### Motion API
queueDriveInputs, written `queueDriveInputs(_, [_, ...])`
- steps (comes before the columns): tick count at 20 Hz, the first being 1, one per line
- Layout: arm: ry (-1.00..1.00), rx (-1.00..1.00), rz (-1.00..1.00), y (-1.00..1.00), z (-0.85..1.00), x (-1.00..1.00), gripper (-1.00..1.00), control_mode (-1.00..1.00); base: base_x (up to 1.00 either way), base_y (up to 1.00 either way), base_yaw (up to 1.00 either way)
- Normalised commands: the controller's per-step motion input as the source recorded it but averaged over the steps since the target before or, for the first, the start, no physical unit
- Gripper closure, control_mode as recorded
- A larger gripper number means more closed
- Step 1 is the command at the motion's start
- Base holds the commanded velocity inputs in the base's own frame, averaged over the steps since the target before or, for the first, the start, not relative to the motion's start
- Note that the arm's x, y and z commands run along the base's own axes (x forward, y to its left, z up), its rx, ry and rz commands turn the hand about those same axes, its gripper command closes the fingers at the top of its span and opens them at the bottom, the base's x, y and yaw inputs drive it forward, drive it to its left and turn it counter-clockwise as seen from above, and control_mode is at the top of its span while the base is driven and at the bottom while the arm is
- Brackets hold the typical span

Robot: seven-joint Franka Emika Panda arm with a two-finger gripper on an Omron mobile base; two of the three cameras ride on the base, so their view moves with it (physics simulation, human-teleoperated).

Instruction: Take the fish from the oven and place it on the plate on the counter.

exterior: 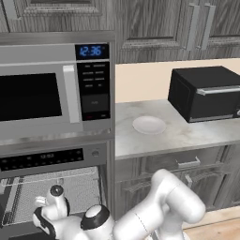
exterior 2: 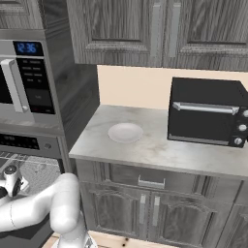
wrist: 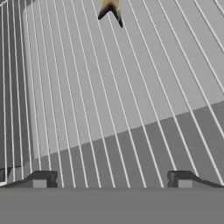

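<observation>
Nearest, in the hand view, the two dark jaws (wrist: 112, 179) stand spread wide apart with nothing between them, poised over the thin silver wires of the oven's rack (wrist: 131, 109). At the far end of that rack, at the top of the hand view, lies the tail of the small fish (wrist: 110, 11), tan at the middle with dark forked tips; the rest of it is cut off by the edge. It lies well apart from the jaws.

In the left base view the white arm (exterior: 159, 206) bends low and reaches into the wide stainless-steel oven (exterior: 51, 187), whose black control strip (exterior: 42, 159) sits just above the wire rack. Over the oven is the steel microwave with a blue clock (exterior: 56, 86).

Beyond and to the right, the light grey marbled stone counter (exterior: 197, 133) carries the small round white plate (exterior: 149, 124), bare, near the counter's left end. Further right on the counter stands a black boxy toaster oven (exterior: 206, 93), well apart from the plate. Dark grey wood cabinets (exterior 2: 145, 29) hang above.
</observation>
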Motion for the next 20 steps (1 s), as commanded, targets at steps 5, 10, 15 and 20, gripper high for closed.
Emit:
queueDriveInputs(5, [0.05, -0.03, -0.14, 0.0, -1.0, -0.88, -1.0, -1.0, 0.0, 0.0, 0.0])
queueDriveInputs(10, [0.07, -0.01, -0.13, 0.0, -1.0, -0.98, -1.0, -1.0, 0.0, 0.0, 0.0])
queueDriveInputs(15, [0.08, -0.01, -0.12, 0.0, -1.0, -1.0, -1.0, -1.0, 0.0, 0.0, 0.0])
queueDriveInputs(20, [0.11, 0.0, -0.1, 0.0, -1.0, -1.0, -1.0, -1.0, 0.0, 0.0, 0.0])
